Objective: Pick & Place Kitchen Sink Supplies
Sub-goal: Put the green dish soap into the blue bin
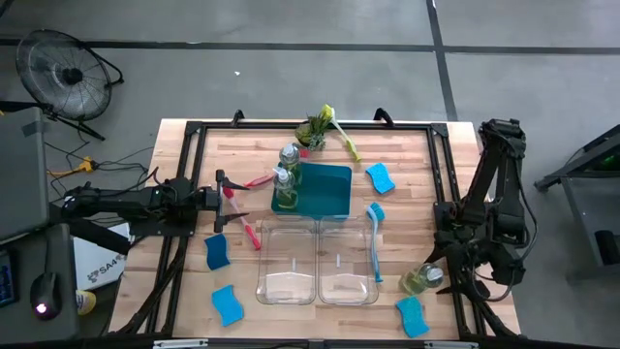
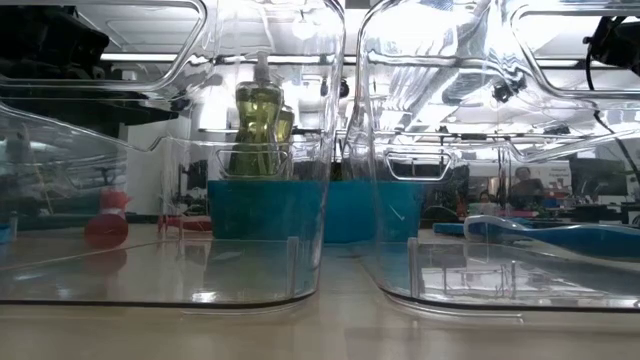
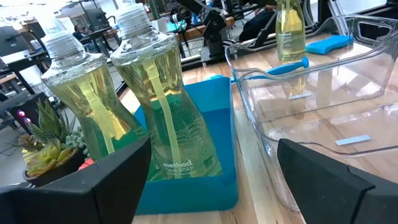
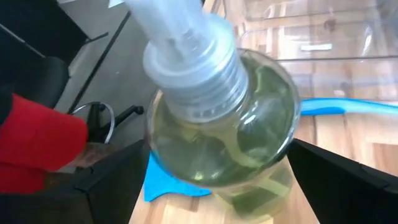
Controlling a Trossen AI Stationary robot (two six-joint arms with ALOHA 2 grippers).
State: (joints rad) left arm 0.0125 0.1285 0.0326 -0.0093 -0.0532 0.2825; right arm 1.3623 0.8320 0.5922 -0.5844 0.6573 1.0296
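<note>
I see a clear soap bottle point(image 4: 227, 134) of yellow-green liquid, grey cap, between my right gripper's point(image 4: 205, 174) wide-spread fingers; left gripper point(image 3: 211, 174) wide too.

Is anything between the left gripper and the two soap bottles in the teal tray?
Nothing visible. The left gripper is open and faces the two soap bottles standing in the teal tray, with a clear gap to them. Two red-pink brushes lie on the table, below that line.
</note>
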